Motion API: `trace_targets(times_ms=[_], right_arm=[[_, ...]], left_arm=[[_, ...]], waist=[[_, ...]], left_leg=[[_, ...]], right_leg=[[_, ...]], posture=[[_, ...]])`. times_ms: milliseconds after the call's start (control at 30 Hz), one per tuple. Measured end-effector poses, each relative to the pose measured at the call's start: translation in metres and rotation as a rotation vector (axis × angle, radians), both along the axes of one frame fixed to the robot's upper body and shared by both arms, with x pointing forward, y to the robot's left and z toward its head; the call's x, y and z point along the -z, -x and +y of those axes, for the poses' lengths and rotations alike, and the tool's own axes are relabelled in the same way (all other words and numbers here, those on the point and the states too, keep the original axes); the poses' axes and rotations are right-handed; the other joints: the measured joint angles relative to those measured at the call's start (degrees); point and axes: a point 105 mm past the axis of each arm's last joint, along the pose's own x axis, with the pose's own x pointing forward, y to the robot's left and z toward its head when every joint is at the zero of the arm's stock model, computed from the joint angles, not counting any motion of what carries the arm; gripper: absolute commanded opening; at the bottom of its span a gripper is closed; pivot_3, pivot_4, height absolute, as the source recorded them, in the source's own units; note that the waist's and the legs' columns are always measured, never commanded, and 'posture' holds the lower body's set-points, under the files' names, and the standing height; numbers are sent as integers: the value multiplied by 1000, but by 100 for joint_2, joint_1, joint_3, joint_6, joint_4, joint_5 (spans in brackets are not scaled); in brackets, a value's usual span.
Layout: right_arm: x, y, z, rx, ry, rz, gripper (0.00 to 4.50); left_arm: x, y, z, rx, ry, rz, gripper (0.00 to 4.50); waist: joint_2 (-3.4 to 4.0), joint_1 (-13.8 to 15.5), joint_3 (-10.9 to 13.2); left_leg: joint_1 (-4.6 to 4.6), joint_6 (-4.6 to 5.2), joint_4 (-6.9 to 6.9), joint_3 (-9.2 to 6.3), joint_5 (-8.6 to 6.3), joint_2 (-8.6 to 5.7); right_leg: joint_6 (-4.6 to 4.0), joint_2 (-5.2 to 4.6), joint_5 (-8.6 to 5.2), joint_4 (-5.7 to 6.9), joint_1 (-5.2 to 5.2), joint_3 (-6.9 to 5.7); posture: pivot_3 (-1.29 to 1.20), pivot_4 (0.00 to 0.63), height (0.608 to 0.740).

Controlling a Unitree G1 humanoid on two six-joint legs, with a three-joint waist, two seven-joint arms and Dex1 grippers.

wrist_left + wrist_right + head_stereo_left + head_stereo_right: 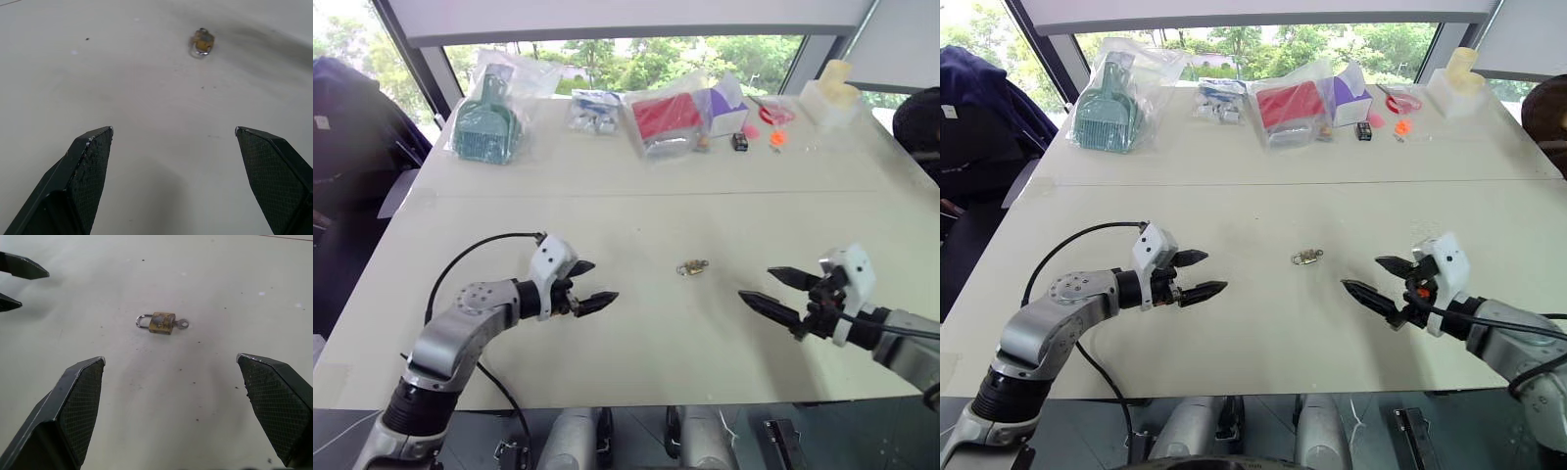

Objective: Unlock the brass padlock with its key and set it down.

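Brass padlock (162, 322), one, key (181, 323) in it, on table (607, 323); left hand (590, 285), right hand (773, 294) wide open, empty.

Before me, a pale cream table (607, 176) with a seam across its middle. Beyond its far edge, a wide window (636, 54) with dark slanted frames; green trees outside, daylight coming in. Dark blue cloth (984, 93) hangs over a chair on my left.
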Motion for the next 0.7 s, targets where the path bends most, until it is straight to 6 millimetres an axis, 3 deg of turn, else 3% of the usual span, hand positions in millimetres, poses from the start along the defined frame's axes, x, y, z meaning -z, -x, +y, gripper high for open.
trace_targets(times_ms=[400, 700], right_arm=[[10, 0, 7, -9, -32, 18, 4472], [12, -1, 7, 5, -31, 13, 4472]], left_arm=[[-2, -2, 1, -7, -9, -7, 4183], [-12, -17, 8, -5, -35, -33, 4183]], waist=[[0, 1, 0], [0, 1, 0]], left_leg=[[-1, 0, 0, 0, 1, -1], [0, 0, 1, 0, 2, -1]], right_leg=[[0, 0, 0, 0, 1, 0], [0, 1, 0, 1, 2, 0]], posture=[[0, 150, 735], [0, 150, 735]])
